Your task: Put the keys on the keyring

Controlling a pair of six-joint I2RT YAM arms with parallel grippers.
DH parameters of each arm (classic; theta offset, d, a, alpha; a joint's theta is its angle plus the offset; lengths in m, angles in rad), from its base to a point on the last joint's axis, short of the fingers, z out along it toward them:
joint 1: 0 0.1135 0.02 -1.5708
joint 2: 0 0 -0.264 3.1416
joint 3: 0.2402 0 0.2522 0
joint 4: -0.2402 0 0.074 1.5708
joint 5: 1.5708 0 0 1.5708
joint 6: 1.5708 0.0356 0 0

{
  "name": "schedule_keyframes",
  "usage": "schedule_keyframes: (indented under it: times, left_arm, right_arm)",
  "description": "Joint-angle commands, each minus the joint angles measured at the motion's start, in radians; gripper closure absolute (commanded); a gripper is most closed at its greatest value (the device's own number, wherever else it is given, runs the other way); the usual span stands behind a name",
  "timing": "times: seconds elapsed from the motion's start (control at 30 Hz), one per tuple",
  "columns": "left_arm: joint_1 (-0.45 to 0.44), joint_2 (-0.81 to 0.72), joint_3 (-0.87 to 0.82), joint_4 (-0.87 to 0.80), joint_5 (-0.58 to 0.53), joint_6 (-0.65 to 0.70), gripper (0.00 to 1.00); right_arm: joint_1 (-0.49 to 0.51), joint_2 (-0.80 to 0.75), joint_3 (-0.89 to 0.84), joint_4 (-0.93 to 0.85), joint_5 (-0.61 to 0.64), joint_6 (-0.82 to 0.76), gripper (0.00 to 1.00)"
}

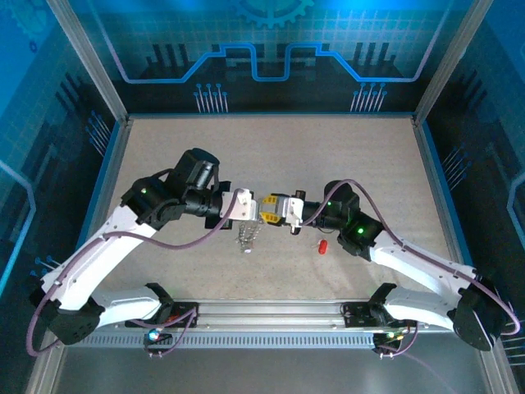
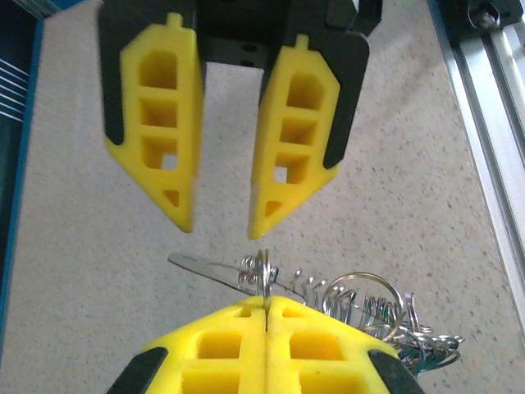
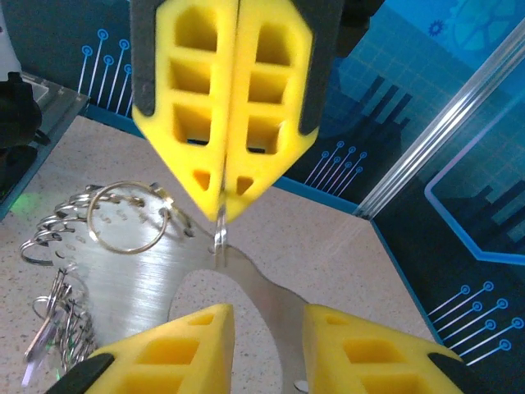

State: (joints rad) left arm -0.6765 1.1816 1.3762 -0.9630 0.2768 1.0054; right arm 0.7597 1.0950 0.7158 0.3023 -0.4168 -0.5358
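My left gripper (image 2: 267,305) is shut on a small silvery ring (image 2: 264,275), seen edge-on between its yellow fingertips. From that ring hangs a bunch: a flat metal tag (image 3: 139,283), several wire rings and a larger round loop, the keyring (image 2: 368,274) (image 3: 128,251). My right gripper (image 3: 267,316) faces the left gripper (image 3: 221,209) tip to tip. It is open, and its fingers (image 2: 184,215) stand just clear of the ring. Seen from above, both grippers (image 1: 261,210) (image 1: 276,210) meet mid-table with the bunch (image 1: 248,238) dangling below. One small red cylinder (image 1: 322,245) lies on the table.
The speckled beige table (image 1: 271,156) is walled by blue panels at the back and sides. An aluminium rail (image 1: 271,312) runs along the near edge between the arm bases. Teal bits show among the rings at the bunch's far end (image 2: 402,351).
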Motion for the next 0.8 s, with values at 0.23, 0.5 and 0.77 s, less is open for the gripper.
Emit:
schedule_keyframes:
  times: [0.23,0.5,0.77]
  left_arm:
    - [-0.013,0.041,0.070,-0.034,0.008,0.019,1.00]
    - [-0.014,0.058,0.093,-0.052,0.016,0.002,1.00]
    - [-0.011,0.061,0.084,-0.027,0.060,-0.035,1.00]
  right_arm:
    - [0.029,0.036,0.052,-0.008,-0.056,0.023,0.72]
    - [0.031,0.041,0.058,-0.026,-0.088,0.008,0.75]
    - [0.036,0.037,0.059,-0.026,-0.118,0.007,0.75]
